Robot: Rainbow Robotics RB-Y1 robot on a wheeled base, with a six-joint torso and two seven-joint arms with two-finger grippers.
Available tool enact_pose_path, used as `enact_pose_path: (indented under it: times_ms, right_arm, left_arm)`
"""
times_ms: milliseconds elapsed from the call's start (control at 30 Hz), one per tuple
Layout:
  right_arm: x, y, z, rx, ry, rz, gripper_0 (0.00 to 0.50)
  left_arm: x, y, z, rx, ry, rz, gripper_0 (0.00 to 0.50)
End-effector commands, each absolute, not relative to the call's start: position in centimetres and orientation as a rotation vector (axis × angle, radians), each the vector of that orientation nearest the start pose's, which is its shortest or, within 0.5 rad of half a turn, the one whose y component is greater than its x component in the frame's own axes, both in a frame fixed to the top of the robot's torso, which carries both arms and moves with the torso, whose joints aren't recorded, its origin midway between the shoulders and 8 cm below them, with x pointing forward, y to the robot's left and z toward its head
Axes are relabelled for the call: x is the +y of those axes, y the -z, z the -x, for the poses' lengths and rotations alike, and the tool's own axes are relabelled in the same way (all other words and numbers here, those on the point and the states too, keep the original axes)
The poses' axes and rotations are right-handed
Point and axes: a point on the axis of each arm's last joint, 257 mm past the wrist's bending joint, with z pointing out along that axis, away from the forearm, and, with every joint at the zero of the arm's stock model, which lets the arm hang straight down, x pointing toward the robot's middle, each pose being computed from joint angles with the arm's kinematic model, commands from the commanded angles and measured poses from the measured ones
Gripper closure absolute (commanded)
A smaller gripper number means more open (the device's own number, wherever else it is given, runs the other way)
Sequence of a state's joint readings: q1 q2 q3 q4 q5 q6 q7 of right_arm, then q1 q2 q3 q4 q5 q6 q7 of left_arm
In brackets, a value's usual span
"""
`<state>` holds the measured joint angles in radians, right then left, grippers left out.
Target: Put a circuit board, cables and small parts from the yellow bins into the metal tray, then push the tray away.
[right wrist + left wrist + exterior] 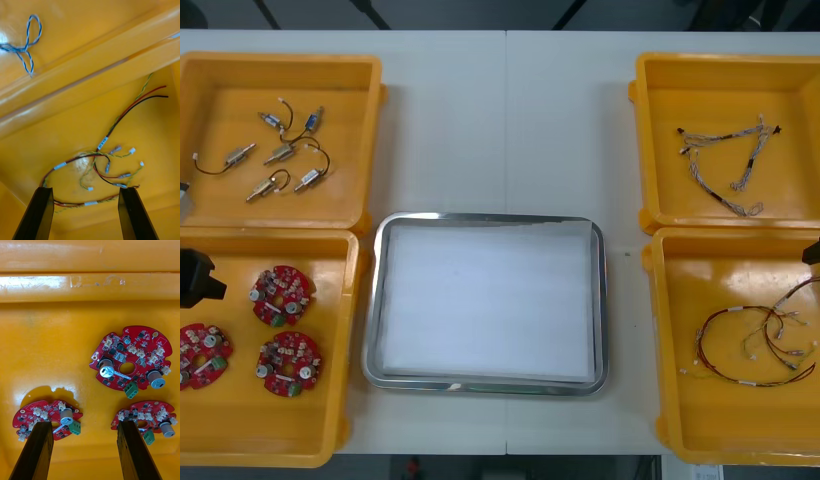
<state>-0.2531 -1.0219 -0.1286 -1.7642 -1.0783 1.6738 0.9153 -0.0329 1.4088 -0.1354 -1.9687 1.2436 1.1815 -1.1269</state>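
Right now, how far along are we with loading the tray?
Nothing is done: the metal tray holds nothing on its white inside. In hand: the left claw hangs open over the three circuit boards, the right claw open over the red and yellow cables. Left: board, cables, small metal parts, then pushing the tray.

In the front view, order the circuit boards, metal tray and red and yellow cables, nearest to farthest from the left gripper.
1. Circuit boards, in the near left bin, beside the left gripper.
2. Metal tray, in the middle.
3. Red and yellow cables, in the near right bin.
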Motion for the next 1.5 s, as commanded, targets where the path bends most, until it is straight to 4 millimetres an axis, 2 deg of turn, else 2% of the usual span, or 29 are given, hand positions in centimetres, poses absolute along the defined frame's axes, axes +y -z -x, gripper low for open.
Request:
enact_pose_path:
  times_ms: [33,233,433,567,900,1200,1500]
  right_arm:
    - [-41.4,21.0,-40.8,2.658,-0.280,-0.930,0.000]
    - [-41.1,22.5,-41.3,2.547,-0.368,-1.152,0.000]
    - [-41.2,23.6,-41.0,2.507,-0.380,-1.256,0.000]
    - [-41.5,24.2,-41.2,2.488,-0.374,-1.256,0.000]
    - [-41.6,26.0,-41.8,2.444,-0.355,-1.245,0.000]
    - [-40.6,27.5,-41.9,2.455,-0.353,-1.232,0.000]
    - [-40.9,28.9,-42.5,2.449,-0.335,-1.197,0.000]
  left_arm:
    - [43.1,22.9,-36.6,2.764,-0.034,-0.013,0.000]
    - [43.9,23.8,-36.1,2.763,-0.049,-0.003,0.000]
    - [44.3,24.6,-35.8,2.750,-0.043,0.007,0.000]
    - [44.8,25.2,-35.6,2.737,-0.051,0.007,0.000]
    - [44.4,26.3,-35.2,2.744,-0.031,0.013,0.000]
    - [44.5,26.8,-34.9,2.736,-0.076,-0.055,0.000]
    - [43.9,27.4,-34.4,2.744,-0.058,-0.085,0.000]
